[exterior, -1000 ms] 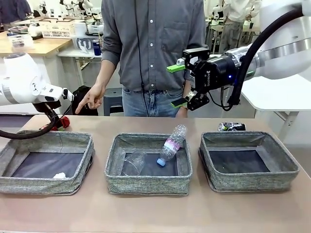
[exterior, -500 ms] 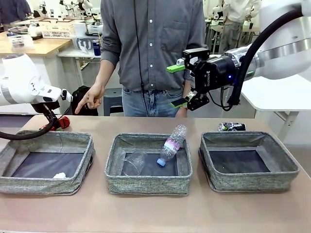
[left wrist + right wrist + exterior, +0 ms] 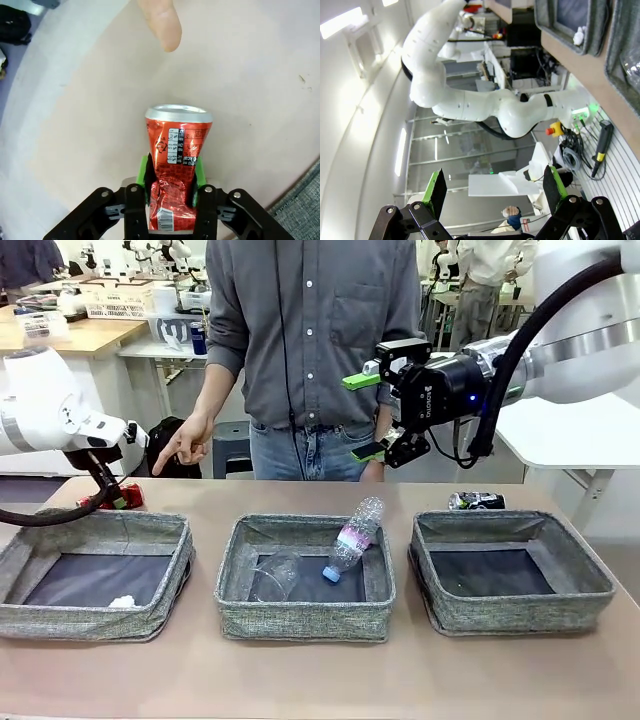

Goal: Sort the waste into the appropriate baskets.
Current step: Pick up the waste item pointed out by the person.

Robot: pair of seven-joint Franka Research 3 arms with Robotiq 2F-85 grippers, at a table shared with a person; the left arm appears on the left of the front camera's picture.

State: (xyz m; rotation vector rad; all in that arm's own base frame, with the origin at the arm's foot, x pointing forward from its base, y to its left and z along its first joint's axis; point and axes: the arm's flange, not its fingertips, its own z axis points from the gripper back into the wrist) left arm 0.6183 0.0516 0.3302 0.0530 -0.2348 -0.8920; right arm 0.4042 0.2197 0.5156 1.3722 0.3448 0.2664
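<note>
Mid-left, front view: left gripper sits low behind the far wall of the left basket. In its wrist view the green pads are closed on a dented red can, gripping it near the bottom end. The silver top points away over the tabletop. Cannot tell whether the can touches the tabletop. A fingertip at top centre is apart from the can.

Paper ball lies at the near side of the left basket. The person's hand hangs just right of the left gripper, finger pointing down.

Centre: middle basket holds the cup on its side at left. The bottle is at right, cap down, its base leaning above the far rim.

Upper right: right gripper is up in the air, spread wide, nothing between its pads.

Lower right: right basket. Dark can lies on the tabletop just behind its far wall.
</note>
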